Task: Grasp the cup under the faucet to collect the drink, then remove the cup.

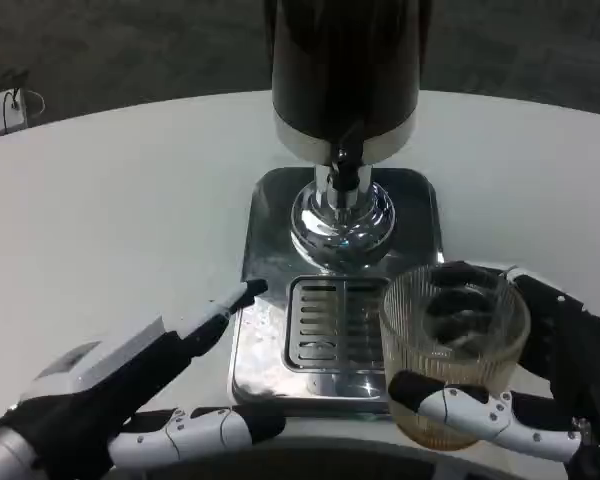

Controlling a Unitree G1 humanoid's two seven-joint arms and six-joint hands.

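One white table (130,190) – dark carpet (100,45) behind – dispenser (345,70) centred

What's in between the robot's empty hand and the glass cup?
In the head view, the slotted metal drip grate of the dispenser's shiny base lies between the left robot hand and the ribbed glass cup, which the right robot hand holds.
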